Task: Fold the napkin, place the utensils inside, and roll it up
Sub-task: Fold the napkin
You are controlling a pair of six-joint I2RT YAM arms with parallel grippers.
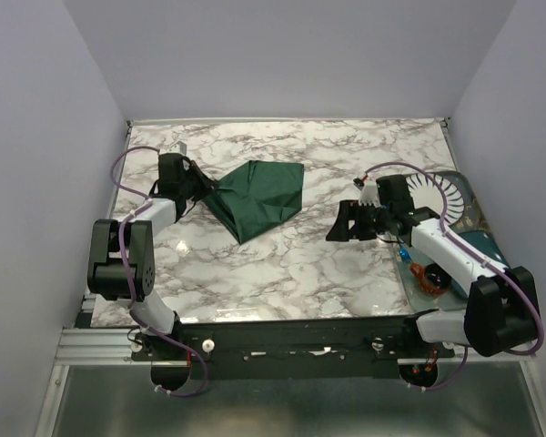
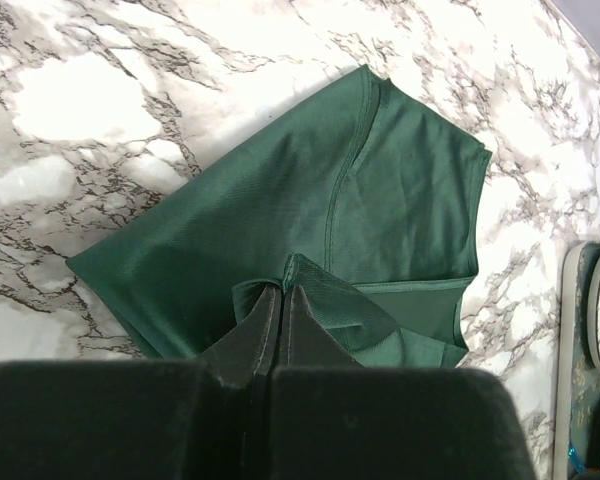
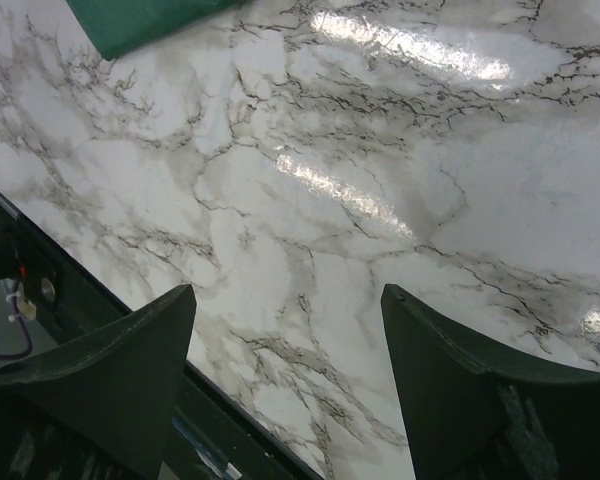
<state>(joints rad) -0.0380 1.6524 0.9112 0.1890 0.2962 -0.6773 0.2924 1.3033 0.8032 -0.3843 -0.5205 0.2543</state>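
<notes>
The dark green napkin (image 1: 262, 196) lies on the marble table, partly folded over itself, with its layers and hems showing in the left wrist view (image 2: 380, 190). My left gripper (image 1: 211, 189) is at the cloth's left corner. Its fingers are pressed together on a raised pinch of the napkin (image 2: 283, 290). My right gripper (image 1: 335, 226) hovers over bare marble to the right of the napkin, jaws wide apart with nothing between them (image 3: 290, 295). Only a corner of the napkin (image 3: 140, 20) shows in its view. I cannot make out the utensils in any view.
A teal dish (image 1: 469, 228) sits at the table's right edge, holding a white striped plate (image 1: 439, 189). Small blue and orange items (image 1: 428, 273) lie under the right arm. The table's dark front rail (image 3: 90, 300) runs along the table's near edge.
</notes>
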